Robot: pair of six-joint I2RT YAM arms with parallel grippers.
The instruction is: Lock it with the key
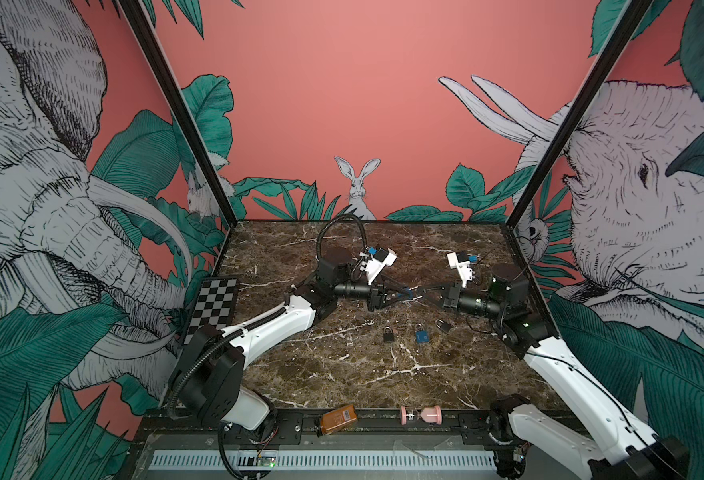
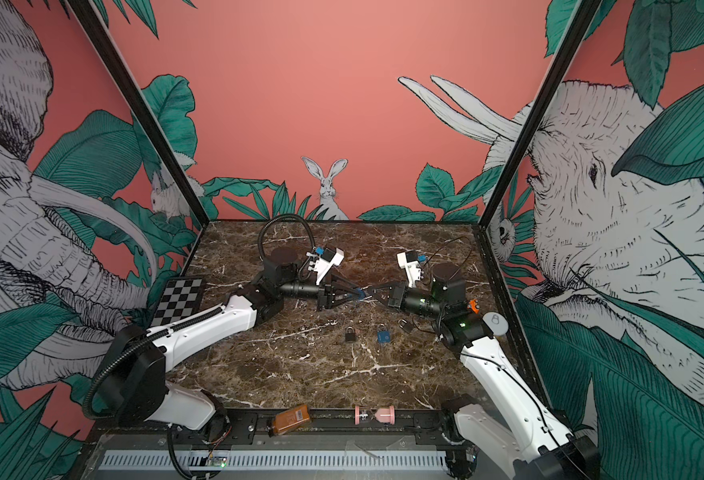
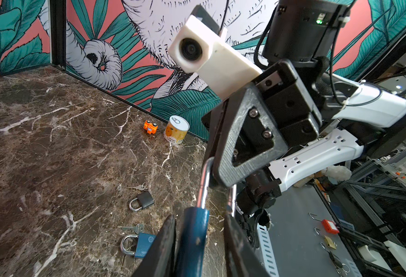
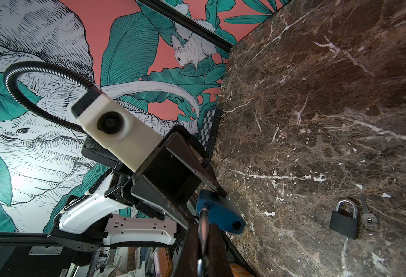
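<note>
Blue padlock is hanging in the air above the marble table, between the two arms. Right gripper is pinching its shackle — left gripper is bracketing the body, jaws spread (a gap is showing on one side).

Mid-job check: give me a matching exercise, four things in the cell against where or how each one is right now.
1 right pincer
2 tin can
3 checkerboard
4 amber bottle

A along the table's left edge
B on the front rail, by the pink hourglass
C shut on the shackle of the raised blue padlock
D beside the orange toy

Pairs: 1-C, 2-D, 3-A, 4-B
</note>
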